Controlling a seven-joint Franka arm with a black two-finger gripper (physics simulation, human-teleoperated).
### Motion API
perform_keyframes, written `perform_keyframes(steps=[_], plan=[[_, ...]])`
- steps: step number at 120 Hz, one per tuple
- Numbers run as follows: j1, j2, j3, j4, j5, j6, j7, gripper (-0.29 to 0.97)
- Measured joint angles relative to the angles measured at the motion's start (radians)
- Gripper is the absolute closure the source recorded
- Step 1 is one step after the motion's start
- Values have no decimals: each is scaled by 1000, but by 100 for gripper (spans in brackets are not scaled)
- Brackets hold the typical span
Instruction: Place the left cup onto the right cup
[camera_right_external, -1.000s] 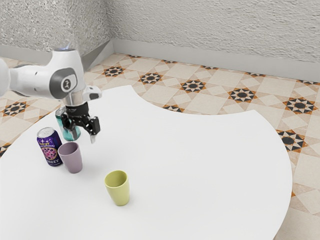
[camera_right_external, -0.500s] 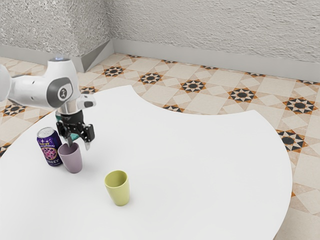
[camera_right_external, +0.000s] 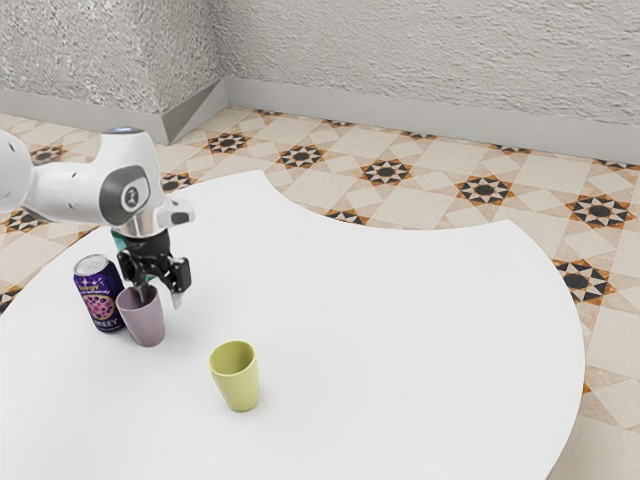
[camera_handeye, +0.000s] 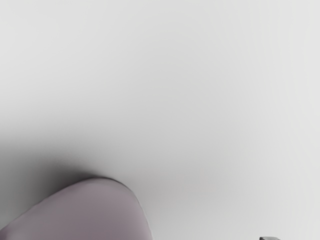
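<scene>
Wrist view: purple cup (camera_handeye: 80, 212) wall — exterior: gripper (camera_right_external: 164, 294) spread at rim.

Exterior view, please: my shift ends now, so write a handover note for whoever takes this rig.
Hand: open, lowered at the mauve plastic cup's rim, one finger seemingly inside it, the other outside.
Things: that cup stands upright on the white table, beside a purple soda can; the yellow-green plastic cup stands upright, apart, toward the exterior view's right.
Done: approach. Nothing lifted.
Left: close on the cup wall, lift, carry, set it onto the yellow-green cup.
</scene>
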Motion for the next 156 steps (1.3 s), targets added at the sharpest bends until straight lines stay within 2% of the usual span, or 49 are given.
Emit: perform_keyframes(steps=[55, 78, 120, 156], plan=[[-5, 1, 20, -2, -22, 5, 8, 61], [-5, 1, 23, -3, -27, 7, 7, 72], [-20, -11, 23, -3, -24, 10, 0, 77], [-76, -103, 7, -41, -13, -3, -17, 78]])
